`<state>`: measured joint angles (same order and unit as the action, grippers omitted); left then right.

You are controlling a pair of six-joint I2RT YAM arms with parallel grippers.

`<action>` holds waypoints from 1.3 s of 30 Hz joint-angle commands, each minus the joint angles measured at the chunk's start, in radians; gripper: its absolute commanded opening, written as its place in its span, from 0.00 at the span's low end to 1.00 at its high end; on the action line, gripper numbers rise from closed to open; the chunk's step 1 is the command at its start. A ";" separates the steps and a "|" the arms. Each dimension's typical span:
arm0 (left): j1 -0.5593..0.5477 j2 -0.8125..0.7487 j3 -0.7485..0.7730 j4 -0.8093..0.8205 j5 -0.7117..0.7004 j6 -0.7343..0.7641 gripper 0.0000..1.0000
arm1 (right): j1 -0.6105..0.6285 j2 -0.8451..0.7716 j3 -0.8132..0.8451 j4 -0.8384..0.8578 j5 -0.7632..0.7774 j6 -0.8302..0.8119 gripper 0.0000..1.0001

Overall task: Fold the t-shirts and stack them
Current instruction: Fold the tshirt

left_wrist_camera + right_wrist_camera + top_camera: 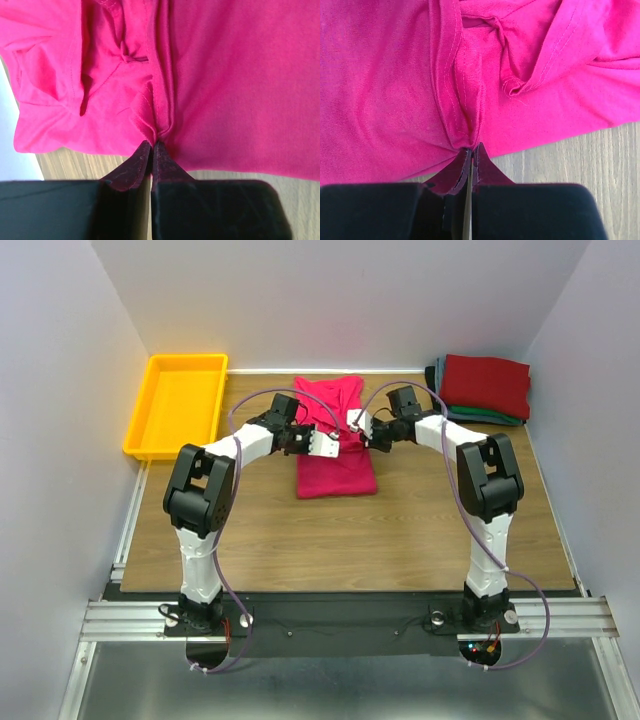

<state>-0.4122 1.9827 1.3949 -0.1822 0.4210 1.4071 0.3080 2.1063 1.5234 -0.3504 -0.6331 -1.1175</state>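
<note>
A crimson t-shirt (335, 475) is seen spread lengthwise on the wooden table (430, 530), narrowed into a long strip, with its far end bunched and its near end lying flat. It is met at about its middle from both sides. At its left edge the left gripper (151, 145) is set, its fingers drawn almost together, and a puckered ridge of the cloth is pinched between their tips. At its right edge the right gripper (471, 149) is clamped tight, and a stitched fold of the same cloth is held between its tips. In both wrist views creases are seen running into the pinch points, and loose folds with hem stitching are gathered beside them. To the right of the crimson t-shirt and further back, well apart from it, a stack of folded t-shirts (485, 385) is placed, a dark red one on top, with teal-green and dark grey edges showing beneath. To the left of the crimson t-shirt, also apart, a yellow tray (180, 405) is laid.
</note>
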 commanded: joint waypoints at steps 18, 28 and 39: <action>0.127 -0.021 0.254 -0.040 0.059 -0.560 0.47 | -0.063 -0.068 0.173 0.024 0.207 0.580 0.50; 0.109 -0.237 -0.049 -0.172 0.314 -0.788 0.43 | -0.049 -0.149 0.108 -0.279 -0.126 0.658 0.38; -0.053 -0.452 -0.447 0.022 0.081 -0.519 0.55 | 0.098 -0.390 -0.365 -0.053 0.110 0.347 0.49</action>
<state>-0.4297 1.5936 0.9928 -0.2630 0.5835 0.7918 0.3923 1.7679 1.1919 -0.5255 -0.5907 -0.6846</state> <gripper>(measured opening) 0.546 0.491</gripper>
